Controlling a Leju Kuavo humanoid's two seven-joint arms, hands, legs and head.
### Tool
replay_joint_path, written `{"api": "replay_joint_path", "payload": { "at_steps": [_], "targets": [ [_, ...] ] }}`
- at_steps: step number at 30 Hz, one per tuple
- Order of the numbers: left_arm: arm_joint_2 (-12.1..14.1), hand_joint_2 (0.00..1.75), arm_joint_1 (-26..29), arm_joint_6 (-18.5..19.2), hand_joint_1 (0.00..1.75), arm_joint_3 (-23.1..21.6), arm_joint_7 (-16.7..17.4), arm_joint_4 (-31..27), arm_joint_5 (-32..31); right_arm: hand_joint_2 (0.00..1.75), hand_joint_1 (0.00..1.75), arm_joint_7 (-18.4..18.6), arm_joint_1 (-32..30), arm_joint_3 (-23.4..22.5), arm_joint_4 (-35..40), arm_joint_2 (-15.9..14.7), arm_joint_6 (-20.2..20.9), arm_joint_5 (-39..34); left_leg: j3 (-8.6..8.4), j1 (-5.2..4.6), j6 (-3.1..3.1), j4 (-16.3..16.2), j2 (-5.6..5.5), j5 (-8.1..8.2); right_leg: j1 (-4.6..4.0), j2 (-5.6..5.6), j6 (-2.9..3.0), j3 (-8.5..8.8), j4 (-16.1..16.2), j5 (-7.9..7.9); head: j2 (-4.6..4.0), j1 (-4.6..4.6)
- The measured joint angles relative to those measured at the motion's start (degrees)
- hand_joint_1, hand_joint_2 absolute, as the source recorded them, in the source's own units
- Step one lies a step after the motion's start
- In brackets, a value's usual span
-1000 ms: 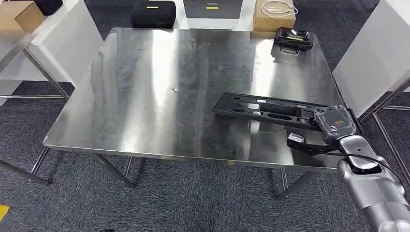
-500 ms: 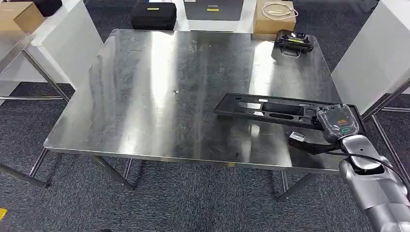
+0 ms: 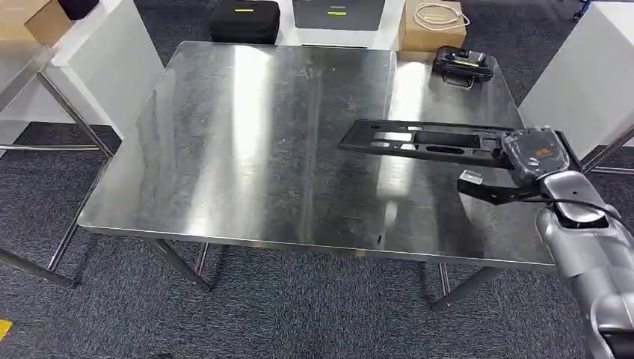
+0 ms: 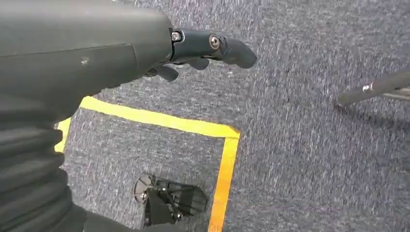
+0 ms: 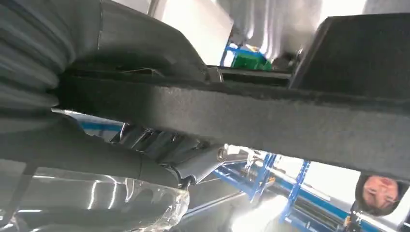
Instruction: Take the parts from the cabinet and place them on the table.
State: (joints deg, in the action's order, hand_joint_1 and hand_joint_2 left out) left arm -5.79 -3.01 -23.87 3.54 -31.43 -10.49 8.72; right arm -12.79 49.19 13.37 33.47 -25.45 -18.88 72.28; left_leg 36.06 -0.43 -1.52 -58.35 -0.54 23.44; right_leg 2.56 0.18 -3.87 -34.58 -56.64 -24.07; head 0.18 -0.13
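Over the table [image 3: 247, 134], right robot hand [image 3: 534, 153] has carried the part [image 3: 426, 142] farther in.

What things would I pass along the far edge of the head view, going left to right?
Brown cardboard box → black zipped case → dark flat case → cardboard box with white cable → black controller on the steel table.

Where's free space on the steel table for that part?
The table is bare across its left and middle, from the near edge to the far edge. The right side is crowded: the long black part in the right hand, and a black controller at the far right corner.
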Motion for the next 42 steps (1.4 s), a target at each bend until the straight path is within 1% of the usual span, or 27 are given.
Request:
{"api": "replay_joint_path", "payload": {
  "at_steps": [3, 5, 7, 9, 12, 14, 17, 18, 22, 23, 25, 27, 30, 34, 36, 37, 38, 42],
  "targets": [
    [0.02, 1.75, -0.03, -1.09, 0.0, 0.02, -0.33, 0.0, -0.24, 1.75, 1.75, -0.24, 4.7, 1.12, -4.54, 1.84, 0.0, 0.61, 0.01, -0.01, -0.09, 0.0, -0.02, -0.06, 0.01, -0.02, -0.13, 0.07, 0.15, 0.1, 0.0, 0.0],
    [0.09, 1.75, -0.02, -1.73, 0.0, 0.04, -0.68, 0.0, -0.22, 1.75, 1.75, -0.64, 6.45, 1.6, -6.13, 2.83, -0.04, 0.79, 0.01, -0.01, -0.17, 0.0, -0.06, -0.12, 0.01, -0.06, -0.16, 0.14, 0.2, 0.12, 0.0, 0.0],
    [0.09, 1.75, 0.01, -3.1, 0.0, 0.11, -1.18, 0.0, -0.17, 1.75, 1.75, -2.8, 7.83, 2.25, -7.96, 3.78, -0.33, 0.66, 0.01, -0.01, -0.18, 0.0, -0.06, -0.12, 0.01, -0.07, -0.17, 0.14, 0.23, 0.13, 0.0, 0.0],
    [0.11, 1.75, 0.01, -3.63, 0.0, 0.13, -1.31, 0.0, -0.33, 1.75, 1.75, -5.26, 8.52, 2.65, -9.1, 4.68, -0.83, 0.18, 0.01, -0.01, -0.19, 0.0, -0.06, -0.13, 0.01, -0.06, -0.21, 0.17, 0.27, 0.16, 0.0, 0.0],
    [0.11, 1.75, 0.05, -3.48, 0.0, 0.11, -1.49, 0.0, -0.44, 1.75, 1.75, -10.3, 8.67, 3.11, -10.35, 6.02, -1.75, -1.44, 0.02, -0.01, -0.2, 0.0, -0.08, -0.14, 0.01, -0.08, -0.21, 0.18, 0.28, 0.16, 0.0, 0.02],
    [0.11, 1.75, 0.04, -3.76, 0.0, 0.11, -1.49, 0.0, -0.57, 1.75, 1.75, -11.63, 8.66, 3.54, -10.87, 7.15, -2.47, -1.61, 0.02, -0.01, -0.2, 0.0, -0.05, -0.13, 0.01, -0.06, -0.22, 0.17, 0.29, 0.17, 0.0, 0.0],
    [0.09, 1.75, 0.05, -3.72, 0.0, 0.11, -1.44, 0.0, -0.57, 1.75, 1.75, -12.0, 8.65, 4.03, -11.49, 8.49, -3.19, -1.61, 0.02, -0.01, -0.2, 0.0, -0.07, -0.13, 0.01, -0.08, -0.22, 0.17, 0.29, 0.17, 0.0, 0.02],
    [0.09, 1.75, 0.06, -3.74, 0.0, 0.11, -1.33, 0.0, -0.61, 1.75, 0.0, -12.0, 8.65, 4.29, -11.7, 9.01, -3.63, -1.61, 0.02, -0.01, -0.2, 0.0, -0.07, -0.14, 0.01, -0.08, -0.22, 0.16, 0.29, 0.17, 0.0, 0.0],
    [0.11, 1.75, 0.06, -3.76, 0.0, 0.33, -0.61, 0.0, -0.35, 1.75, 0.0, -11.87, 8.67, 4.92, -12.29, 10.28, -4.17, -1.96, 0.01, -0.01, -0.2, 0.0, -0.07, -0.14, 0.01, -0.08, -0.22, 0.17, 0.29, 0.17, 0.0, 0.0],
    [0.11, 0.0, 0.04, -4.11, 0.0, 0.35, 0.69, 0.0, -0.48, 1.75, 0.0, -11.78, 8.66, 5.07, -12.42, 10.47, -4.17, -1.96, 0.01, -0.01, -0.2, 0.0, -0.08, -0.14, 0.01, -0.09, -0.22, 0.17, 0.3, 0.17, 0.0, 0.02],
    [0.11, 0.0, 0.11, -4.33, 0.0, 0.35, 2.12, 0.02, -0.59, 1.75, 0.0, -11.37, 8.66, 5.29, -12.71, 10.65, -4.17, -2.01, 0.02, -0.03, -0.2, 0.0, -0.08, -0.13, 0.02, -0.08, -0.22, 0.18, 0.3, 0.17, 0.0, 0.02],
    [0.22, 0.0, 0.09, -2.91, 0.0, 0.42, 4.0, 0.04, -0.5, 1.75, 0.0, -10.77, 8.7, 5.42, -12.93, 10.78, -4.07, -2.14, 0.01, -0.03, -0.2, 0.0, -0.07, -0.13, 0.03, -0.08, -0.22, 0.18, 0.33, 0.17, 0.0, 0.02],
    [0.31, 0.0, 0.11, -1.81, 0.0, 0.37, 6.31, 0.04, -1.18, 1.75, 0.0, -9.9, 8.68, 5.71, -13.3, 10.8, -3.87, -2.51, 0.01, -0.03, -0.2, -0.01, -0.08, -0.14, 0.03, -0.09, -0.22, 0.18, 0.34, 0.17, 0.0, 0.02],
    [0.44, 0.0, 0.14, -1.25, 0.0, 0.37, 7.39, 0.04, -1.18, 1.75, 0.0, -9.42, 8.44, 6.04, -13.76, 10.65, -3.78, -2.64, 0.01, -0.03, -0.2, -0.01, -0.07, -0.14, 0.03, -0.08, -0.22, 0.18, 0.35, 0.17, 0.0, 0.0],
    [0.46, 0.0, 0.15, -0.61, 0.0, 0.37, 7.63, 0.04, -1.18, 1.75, 0.0, -8.74, 8.38, 6.14, -13.96, 10.58, -2.9, -2.66, 0.01, -0.03, -0.2, -0.01, -0.07, -0.13, 0.03, -0.08, -0.22, 0.18, 0.35, 0.17, 0.0, 0.0],
    [0.48, 0.0, 0.14, -0.13, 0.0, 0.37, 7.69, 0.04, -1.33, 1.75, 0.0, -7.91, 8.38, 6.14, -14.11, 10.49, -1.37, -2.99, 0.01, -0.03, -0.2, -0.01, -0.07, -0.13, 0.03, -0.08, -0.22, 0.18, 0.35, 0.17, 0.0, 0.0],
    [0.48, 0.0, 0.14, 0.11, 0.0, 0.37, 7.72, 0.04, -1.35, 1.75, 0.0, -6.75, 8.42, 6.12, -14.24, 10.47, 1.28, -3.61, 0.01, -0.03, -0.2, -0.01, -0.07, -0.13, 0.03, -0.08, -0.22, 0.18, 0.35, 0.17, 0.0, 0.02],
    [0.5, 0.0, 0.15, 0.55, 0.0, 0.35, 8.52, 0.04, -1.66, 1.75, 0.0, 2.0, 9.41, 4.99, -15.33, 10.41, 19.58, -6.59, 0.01, -0.05, -0.2, -0.01, -0.07, -0.14, 0.05, -0.08, -0.22, 0.18, 0.36, 0.17, 0.0, 0.0]
  ]
}}
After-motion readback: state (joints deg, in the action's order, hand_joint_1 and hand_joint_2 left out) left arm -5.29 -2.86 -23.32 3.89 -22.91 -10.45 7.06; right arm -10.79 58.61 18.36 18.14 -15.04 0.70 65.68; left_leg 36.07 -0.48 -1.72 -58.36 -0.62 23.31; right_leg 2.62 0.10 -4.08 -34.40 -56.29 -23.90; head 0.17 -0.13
